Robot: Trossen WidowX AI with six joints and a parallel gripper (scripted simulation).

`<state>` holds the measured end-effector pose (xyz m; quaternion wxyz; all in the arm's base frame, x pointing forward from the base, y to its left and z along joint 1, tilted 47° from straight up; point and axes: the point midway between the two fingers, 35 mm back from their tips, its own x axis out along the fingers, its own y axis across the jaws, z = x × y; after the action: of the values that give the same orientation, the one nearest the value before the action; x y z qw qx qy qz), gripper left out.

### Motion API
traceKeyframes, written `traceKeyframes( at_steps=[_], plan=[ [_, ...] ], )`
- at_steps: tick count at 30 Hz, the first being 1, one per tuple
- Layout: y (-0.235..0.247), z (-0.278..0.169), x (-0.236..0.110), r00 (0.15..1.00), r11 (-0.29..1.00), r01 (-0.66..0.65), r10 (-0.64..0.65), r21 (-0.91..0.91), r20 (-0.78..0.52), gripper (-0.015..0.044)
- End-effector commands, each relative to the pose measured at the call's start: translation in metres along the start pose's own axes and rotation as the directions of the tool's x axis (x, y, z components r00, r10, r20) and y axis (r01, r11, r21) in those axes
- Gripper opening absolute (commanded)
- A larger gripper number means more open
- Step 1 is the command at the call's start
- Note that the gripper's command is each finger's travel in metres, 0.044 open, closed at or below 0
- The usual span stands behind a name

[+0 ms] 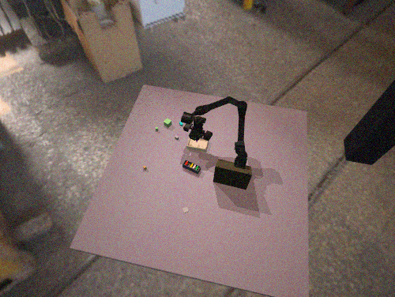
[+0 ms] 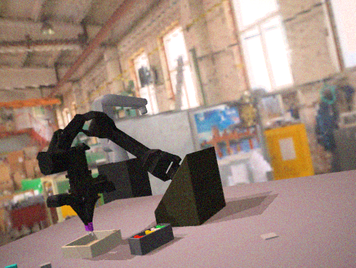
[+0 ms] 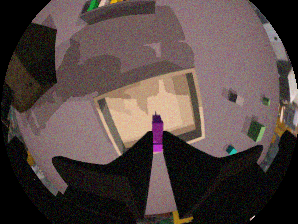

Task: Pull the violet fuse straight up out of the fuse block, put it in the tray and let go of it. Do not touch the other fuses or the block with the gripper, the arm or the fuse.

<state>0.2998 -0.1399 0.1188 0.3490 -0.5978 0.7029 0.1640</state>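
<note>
My gripper [image 2: 87,222] [image 3: 157,135] [image 1: 196,138] is shut on the violet fuse [image 2: 89,227] [image 3: 157,133] and holds it upright just above the open beige tray [image 2: 103,244] [image 3: 109,119] [image 1: 197,147]. The fuse's lower end hangs at about the level of the tray's rim. The dark fuse block [image 2: 151,238] [image 1: 191,168] [image 3: 120,3] sits beside the tray, nearer the arm's base, with red, yellow and green fuses standing in it. The gripper is well clear of the block.
The arm's dark base box [image 1: 232,175] [image 2: 192,189] stands behind the block. Small loose cubes lie on the mauve mat: a green one [image 1: 167,122], a cyan one [image 1: 181,123], an orange one [image 1: 144,167] and a pale one [image 1: 185,209] [image 2: 269,235].
</note>
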Motion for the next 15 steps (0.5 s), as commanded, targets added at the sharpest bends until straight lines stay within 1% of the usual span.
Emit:
traceKeyframes(
  at_steps=[1, 7, 15],
  plan=[
    [0.0012, -0.0002, 0.0063, 1.000, 1.000, -0.002, 0.002, -0.008, -0.007, 0.0000],
    [0.0016, -0.0006, 0.0134, 1.000, 1.000, -0.001, 0.001, -0.008, -0.008, 0.0000],
    [0.0006, -0.0006, 0.0104, 1.000, 1.000, -0.001, 0.001, 0.000, -0.002, 0.0210]
  ],
)
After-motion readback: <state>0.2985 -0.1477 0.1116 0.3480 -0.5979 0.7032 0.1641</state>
